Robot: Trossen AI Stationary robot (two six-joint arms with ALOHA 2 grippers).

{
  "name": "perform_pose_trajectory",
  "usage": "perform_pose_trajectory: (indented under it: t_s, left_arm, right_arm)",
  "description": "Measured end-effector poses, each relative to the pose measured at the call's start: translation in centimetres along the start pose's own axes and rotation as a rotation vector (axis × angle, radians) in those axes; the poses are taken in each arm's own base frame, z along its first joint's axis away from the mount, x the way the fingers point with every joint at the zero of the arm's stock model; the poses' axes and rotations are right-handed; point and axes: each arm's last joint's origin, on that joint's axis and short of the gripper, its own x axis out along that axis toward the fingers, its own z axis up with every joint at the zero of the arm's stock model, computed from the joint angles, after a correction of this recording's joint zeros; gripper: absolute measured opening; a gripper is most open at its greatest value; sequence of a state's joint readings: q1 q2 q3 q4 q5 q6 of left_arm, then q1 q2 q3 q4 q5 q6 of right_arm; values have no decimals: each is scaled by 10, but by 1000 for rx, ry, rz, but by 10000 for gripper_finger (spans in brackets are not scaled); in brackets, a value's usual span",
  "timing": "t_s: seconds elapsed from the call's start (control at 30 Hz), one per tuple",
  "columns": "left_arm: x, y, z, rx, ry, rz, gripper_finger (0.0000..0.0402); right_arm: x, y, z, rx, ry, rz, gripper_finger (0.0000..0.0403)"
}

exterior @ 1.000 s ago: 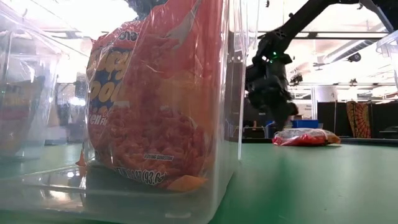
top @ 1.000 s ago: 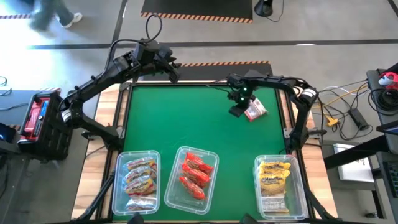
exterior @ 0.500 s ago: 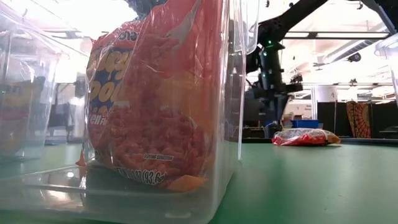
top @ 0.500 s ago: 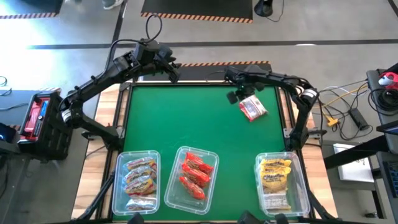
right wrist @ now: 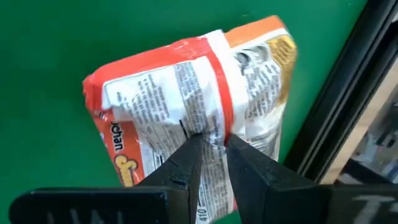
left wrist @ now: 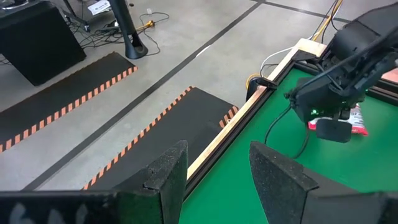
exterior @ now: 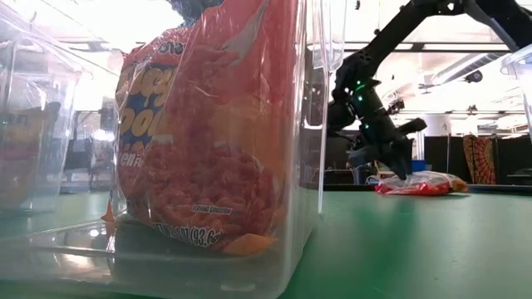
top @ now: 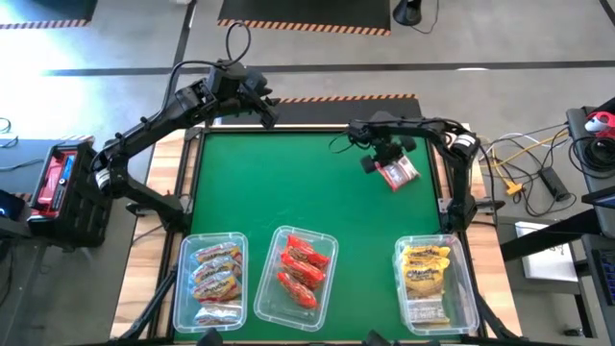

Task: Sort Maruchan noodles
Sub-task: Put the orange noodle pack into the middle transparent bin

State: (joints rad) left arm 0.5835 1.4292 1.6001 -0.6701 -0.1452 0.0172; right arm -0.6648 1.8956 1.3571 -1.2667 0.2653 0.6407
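Your right gripper [top: 381, 161] sits at about two o'clock on the green table [top: 288, 192], near the far right corner, bent down over a loose red-and-orange Maruchan packet [top: 398, 173]. In the right wrist view the two dark fingertips [right wrist: 186, 158] are pinched close together on the raised back seam of that packet [right wrist: 193, 118], so you are grasping the packet by a fold of its wrapper. The low view shows the packet [exterior: 420, 183] lying flat on the table with the gripper [exterior: 397, 163] touching its near end.

Your left gripper [top: 267, 108] waits at about eleven o'clock, out past the far wooden edge of the table [left wrist: 348, 155]. In the left wrist view its fingers [left wrist: 165, 171] stand apart with nothing between them, so that hand is released.

Along the near edge, you have three clear bins. The left bin [top: 183, 279], at about seven o'clock, holds orange-pink packets [top: 213, 274]. The middle bin [top: 271, 240], at six o'clock, holds red packets [top: 301, 266]. The right bin [top: 466, 284], at about five o'clock, holds yellow packets [top: 424, 274]. In the low view, the middle bin [exterior: 312, 83] fills the foreground with a red packet [exterior: 208, 141] standing upright inside it.
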Motion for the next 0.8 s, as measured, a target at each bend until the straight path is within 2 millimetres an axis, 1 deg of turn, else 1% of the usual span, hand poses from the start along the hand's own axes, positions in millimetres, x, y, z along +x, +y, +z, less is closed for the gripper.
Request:
perform_pose_trajectory:
  t_s: [0.1,0.17,0.37,0.47,0.57,0.67,0.73,0.8]
  left_arm:
    - [0,0,0,1,0,0,155]
    - [0,0,0,3,0,1,155]
    - [0,0,1,7,-7,2,155]
    - [0,0,1,7,-7,2,155]
    - [0,0,1,7,-7,2,155]
    - [0,0,1,7,-7,1,155]
    - [0,0,-1,9,5,-6,155]
    - [1,-1,-4,12,35,-44,155]
  right_arm:
    - [-1,10,-3,-74,6,23,68]
    - [-5,17,-7,-129,-8,36,68]
    - [-28,39,-15,-253,-54,205,68]
    - [-42,55,-19,-329,-100,326,68]
    - [-56,76,-23,-428,-168,513,68]
    - [-71,96,-25,-506,-282,662,68]
    - [-79,101,-25,-517,-329,699,68]
    - [-85,100,-23,-497,-342,705,68]
